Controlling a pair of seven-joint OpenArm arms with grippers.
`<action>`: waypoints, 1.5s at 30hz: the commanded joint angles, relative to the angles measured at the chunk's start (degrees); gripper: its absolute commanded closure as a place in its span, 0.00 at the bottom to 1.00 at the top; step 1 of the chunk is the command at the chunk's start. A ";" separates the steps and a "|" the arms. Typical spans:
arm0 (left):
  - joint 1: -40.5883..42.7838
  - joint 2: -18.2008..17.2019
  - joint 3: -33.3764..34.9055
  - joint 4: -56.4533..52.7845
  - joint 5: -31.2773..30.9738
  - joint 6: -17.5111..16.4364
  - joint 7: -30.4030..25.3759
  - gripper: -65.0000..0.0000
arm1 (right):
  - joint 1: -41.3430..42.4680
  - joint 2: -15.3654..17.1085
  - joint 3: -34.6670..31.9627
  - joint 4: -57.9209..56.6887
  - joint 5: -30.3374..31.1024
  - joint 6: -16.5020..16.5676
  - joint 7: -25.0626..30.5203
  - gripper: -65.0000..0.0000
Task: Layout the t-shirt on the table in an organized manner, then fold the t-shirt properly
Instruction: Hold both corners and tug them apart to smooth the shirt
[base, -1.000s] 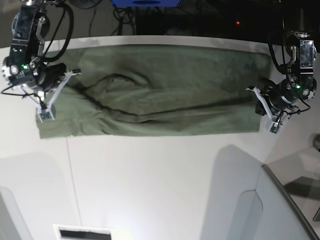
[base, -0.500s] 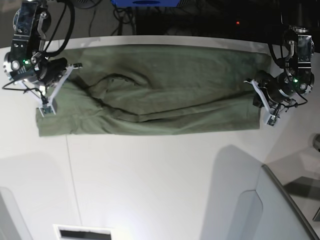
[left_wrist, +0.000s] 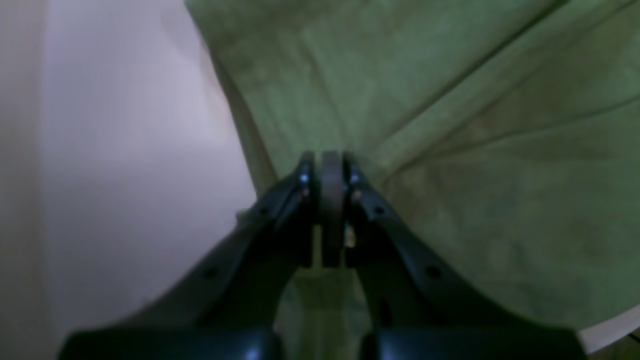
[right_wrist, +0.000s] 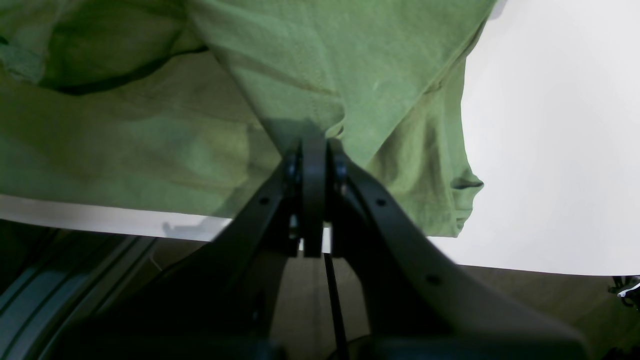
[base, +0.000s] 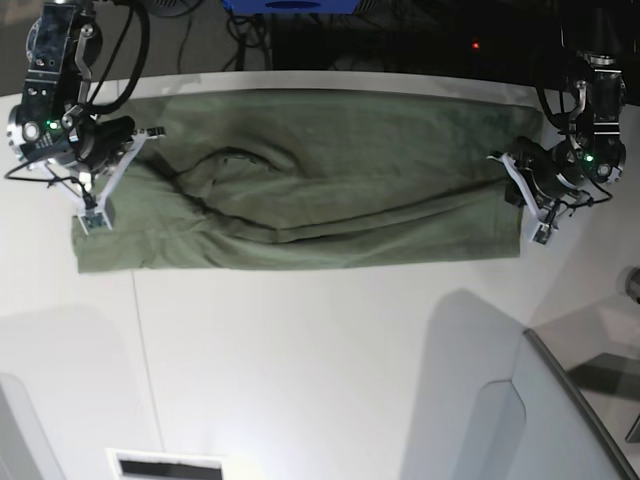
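- Base view: the t-shirt (base: 320, 180) lies as a long green band across the upper part of the frame, on the table (base: 300, 370), its long axis running left to right. Upper edge sits close to the far table rim; lower edge is fairly straight.
- A dark crease and a raised ridge run through the middle of the cloth, so it is not yet flat.
- Right gripper (base: 95, 215) is at the left end of the band; left gripper (base: 535, 225) is at the right end. Each arm has its own end; neither is nearer the middle.
- Right wrist view: right gripper (right_wrist: 314, 150) has its jaws pressed together, with a fold of the t-shirt (right_wrist: 150, 145) pinched at the tips. Cloth fans out upward and to the left from the pinch; a sleeve-like flap hangs to the right.
- Left wrist view: left gripper (left_wrist: 331, 165) likewise closed, nipping the cloth edge. The t-shirt (left_wrist: 475, 150) spreads up and to the right; bare table (left_wrist: 125, 175) to the left. Creases radiate from the pinch, suggesting tension.
- Judgement: the shirt lies strung between the two grips, so the next move likely turns on both ends travelling together, crosswise to the long axis.
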 joint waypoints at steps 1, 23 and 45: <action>-0.60 -1.16 -0.30 0.72 -0.20 0.27 -0.62 1.00 | 0.56 0.35 0.13 0.09 0.18 -0.15 0.65 1.00; -2.80 -1.43 -0.30 -0.15 1.39 0.27 -0.71 1.00 | 2.85 0.79 0.83 -1.67 0.09 -0.15 0.74 1.00; -4.21 -1.25 -0.66 -0.86 4.81 0.18 -0.71 1.00 | 4.26 2.19 4.61 -4.13 0.09 -0.15 0.74 1.00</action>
